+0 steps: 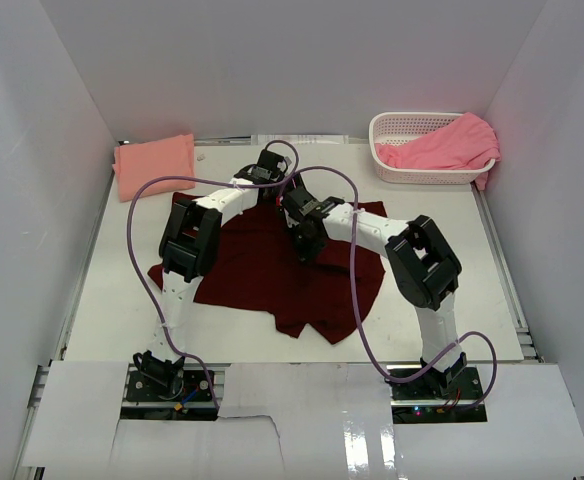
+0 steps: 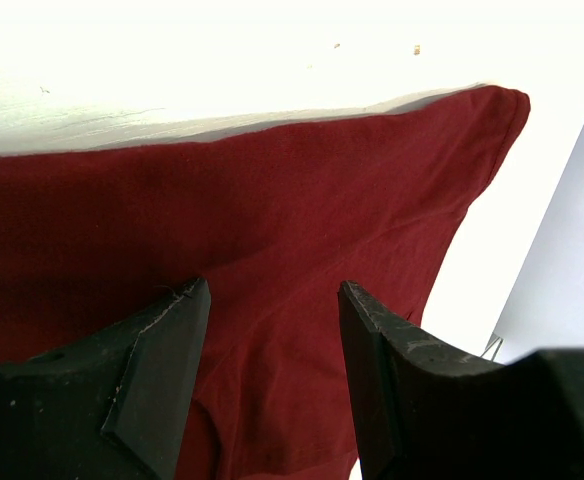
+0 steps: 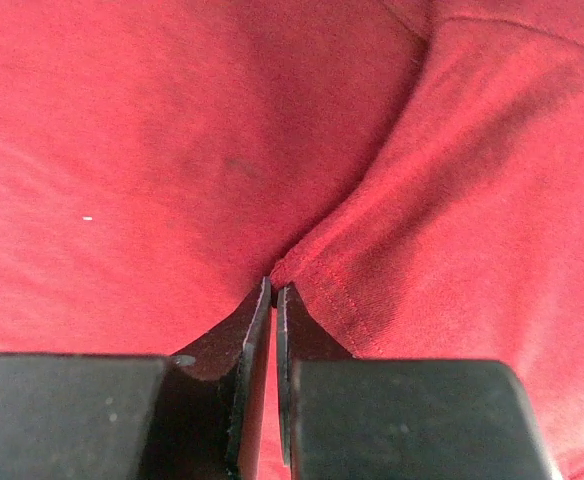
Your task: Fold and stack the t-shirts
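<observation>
A dark maroon t-shirt [image 1: 272, 285] lies spread and rumpled in the middle of the table. My right gripper [image 3: 274, 285] is shut, its tips pinching a stitched hem fold of the maroon t-shirt [image 3: 452, 200] near the shirt's far middle [image 1: 290, 203]. My left gripper [image 2: 272, 285] hangs open just above the maroon t-shirt [image 2: 272, 200] close to its far edge [image 1: 269, 165], with nothing between its fingers. A salmon-peach t-shirt [image 1: 154, 165] lies folded at the far left. A brighter pink t-shirt [image 1: 444, 148] is bunched in the basket.
The white lattice basket [image 1: 392, 172] stands at the far right corner, with pink cloth hanging over its right rim. White walls enclose the table on three sides. Purple cables loop over both arms above the maroon shirt.
</observation>
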You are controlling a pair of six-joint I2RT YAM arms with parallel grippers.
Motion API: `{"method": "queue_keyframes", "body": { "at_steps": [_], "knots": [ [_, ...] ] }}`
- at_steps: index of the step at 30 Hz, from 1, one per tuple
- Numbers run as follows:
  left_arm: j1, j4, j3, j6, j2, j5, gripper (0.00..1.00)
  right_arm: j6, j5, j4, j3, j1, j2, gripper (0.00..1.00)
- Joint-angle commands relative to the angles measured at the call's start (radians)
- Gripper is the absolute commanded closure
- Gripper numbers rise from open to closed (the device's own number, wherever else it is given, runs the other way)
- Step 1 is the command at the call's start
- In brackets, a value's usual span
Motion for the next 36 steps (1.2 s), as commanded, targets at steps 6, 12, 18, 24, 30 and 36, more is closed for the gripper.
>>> {"method": "queue_keyframes", "body": {
  "at_steps": [6,12,18,24,30,36],
  "knots": [
    [-0.003,-0.083,-0.021,0.028,0.060,-0.050,0.34,0.048,-0.123,0.041,0.058,0.002,-0.050,0.92],
    [-0.003,-0.085,-0.018,0.032,0.060,-0.049,0.34,0.068,-0.164,0.021,0.095,0.002,-0.020,0.81],
    [-0.003,-0.089,-0.014,0.035,0.060,-0.046,0.34,0.069,-0.092,-0.042,0.113,-0.003,-0.024,0.49],
    [-0.003,-0.091,0.008,0.032,0.052,-0.027,0.34,0.065,0.029,-0.126,0.168,-0.048,-0.073,0.49],
    [-0.001,-0.100,0.075,0.025,0.022,0.025,0.33,0.048,0.066,-0.137,0.168,-0.127,-0.093,0.49],
    [0.015,-0.115,0.098,0.000,-0.075,0.092,0.33,0.043,0.129,-0.136,0.187,-0.199,-0.044,0.50]
  ]
}}
